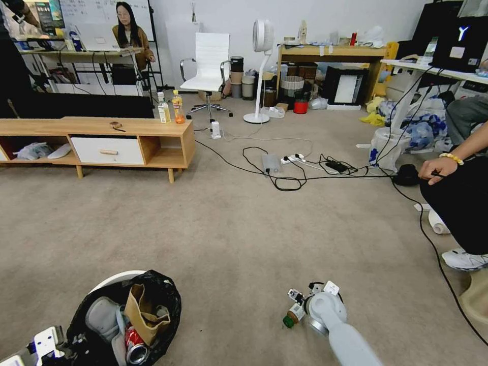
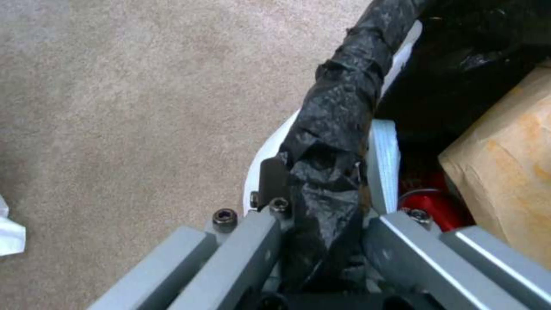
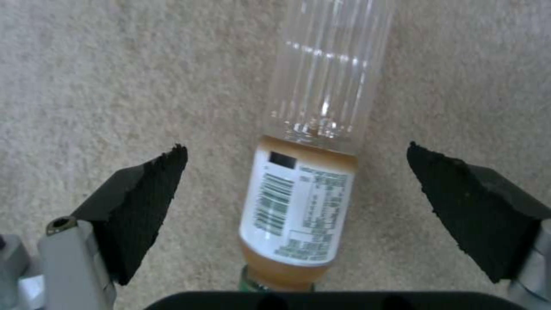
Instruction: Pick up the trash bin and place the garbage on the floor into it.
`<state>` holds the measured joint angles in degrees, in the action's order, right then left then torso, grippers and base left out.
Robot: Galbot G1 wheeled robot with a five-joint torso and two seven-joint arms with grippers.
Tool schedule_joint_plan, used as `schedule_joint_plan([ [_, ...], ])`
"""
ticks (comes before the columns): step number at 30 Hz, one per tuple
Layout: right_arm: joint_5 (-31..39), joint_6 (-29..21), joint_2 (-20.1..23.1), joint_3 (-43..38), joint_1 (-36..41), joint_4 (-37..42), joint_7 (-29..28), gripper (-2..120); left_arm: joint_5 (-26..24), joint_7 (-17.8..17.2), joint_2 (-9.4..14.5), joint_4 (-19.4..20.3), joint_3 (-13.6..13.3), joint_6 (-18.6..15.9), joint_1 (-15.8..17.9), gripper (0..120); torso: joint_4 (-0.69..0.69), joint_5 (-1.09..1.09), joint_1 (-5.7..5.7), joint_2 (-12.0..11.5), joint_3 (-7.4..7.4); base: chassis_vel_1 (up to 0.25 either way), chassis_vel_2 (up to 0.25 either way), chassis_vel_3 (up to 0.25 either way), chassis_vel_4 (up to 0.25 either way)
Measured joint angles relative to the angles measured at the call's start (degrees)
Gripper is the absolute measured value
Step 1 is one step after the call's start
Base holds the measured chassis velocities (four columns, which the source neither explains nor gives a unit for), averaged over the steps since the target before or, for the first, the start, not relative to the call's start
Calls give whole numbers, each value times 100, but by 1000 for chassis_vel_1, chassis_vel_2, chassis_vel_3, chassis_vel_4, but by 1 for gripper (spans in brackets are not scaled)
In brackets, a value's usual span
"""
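from the head view i hold the trash bin (image 1: pixel 124 317) low at my left side, its black liner bulging, while my right gripper (image 1: pixel 300 301) hangs over a small green-capped bottle (image 1: pixel 293 314) lying on the floor (image 1: pixel 213 229) to my right. inside the bin i count one torn piece of brown cardboard (image 1: pixel 143 311), one red soda can (image 1: pixel 135 345) and some pale grey-white stuff i cannot sort into pieces. two tall drink bottles (image 1: pixel 170 107) stand on the low wooden cabinet (image 1: pixel 96 140) far ahead, well apart from the work.

in the left wrist view my left gripper (image 2: pixel 321 189) is clenched on the bin's rim, one finger outside against the white wall, the other inside, the black bag pinched between them. the cardboard and the red can lie just inside. one scrap of white tissue (image 2: pixel 10 232) rests on the carpet beside the bin.

in the right wrist view my right fingers (image 3: pixel 143 206) are spread wide, one on each side of the single bottle, neither touching it. i judge this the reach for one of the last pieces: the next move calls for lowering squarely over the labelled middle and closing without rolling it away.
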<state>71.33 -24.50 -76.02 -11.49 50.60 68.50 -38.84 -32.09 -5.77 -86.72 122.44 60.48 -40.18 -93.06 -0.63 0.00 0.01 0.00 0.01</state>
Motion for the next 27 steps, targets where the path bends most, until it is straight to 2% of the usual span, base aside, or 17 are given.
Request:
schedule_joint_plan([
  [21, -353, 66, -147, -9, -68, -629, 377, 95, 0, 5, 3, -41, -13, 17, -2, 1, 0, 0, 0, 0, 0, 0, 0, 0, 0],
  [27, -489, 87, -210, 14, -105, -756, 446, 85, 0, 11, 14, -81, -39, 30, 27, 1, -4, -7, -1, 1, -2, 0, 0, 0, 0],
])
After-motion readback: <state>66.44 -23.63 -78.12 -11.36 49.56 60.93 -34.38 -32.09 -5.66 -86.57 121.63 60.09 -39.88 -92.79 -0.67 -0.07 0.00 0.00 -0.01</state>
